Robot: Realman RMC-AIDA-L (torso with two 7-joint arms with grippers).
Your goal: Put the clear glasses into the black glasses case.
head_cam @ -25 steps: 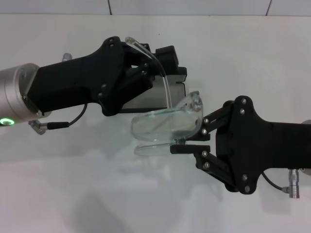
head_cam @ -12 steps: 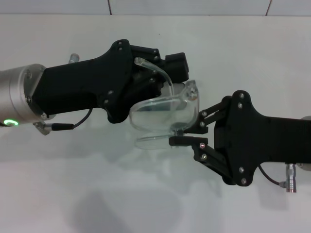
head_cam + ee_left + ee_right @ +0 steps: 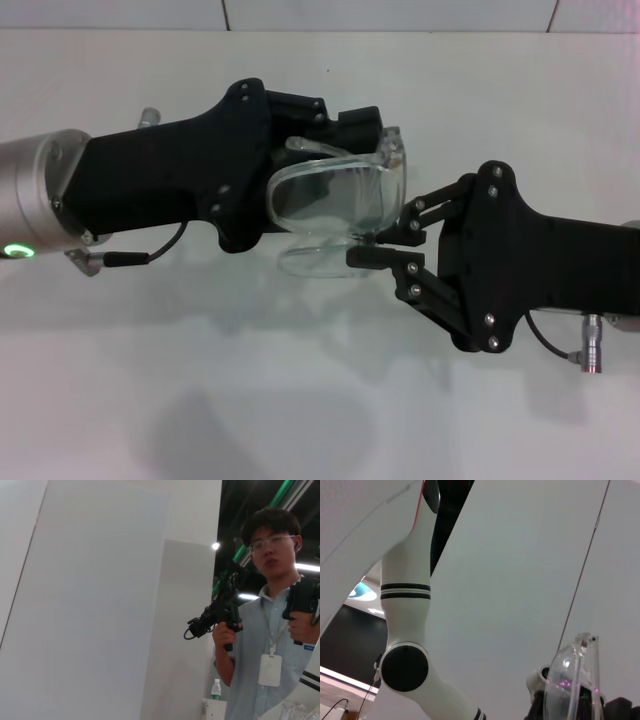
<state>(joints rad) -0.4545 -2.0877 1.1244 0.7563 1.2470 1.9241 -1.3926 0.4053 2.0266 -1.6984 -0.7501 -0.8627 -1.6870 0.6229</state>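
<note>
Nearest me, my right gripper has its fingers pinched on the bridge of the clear glasses, holding them up off the white table so an arm can be folded. Beyond, my left gripper crowds the far temple; whether it grips, I cannot tell. The black glasses case is hidden.

Head view: bright, even overhead lighting on the white table, with soft diffuse shadows falling nearer than both arms. Left wrist view: dim background at right, ceiling lamps flaring. Right wrist view: evenly lit, nearby lens edge blurred.
</note>
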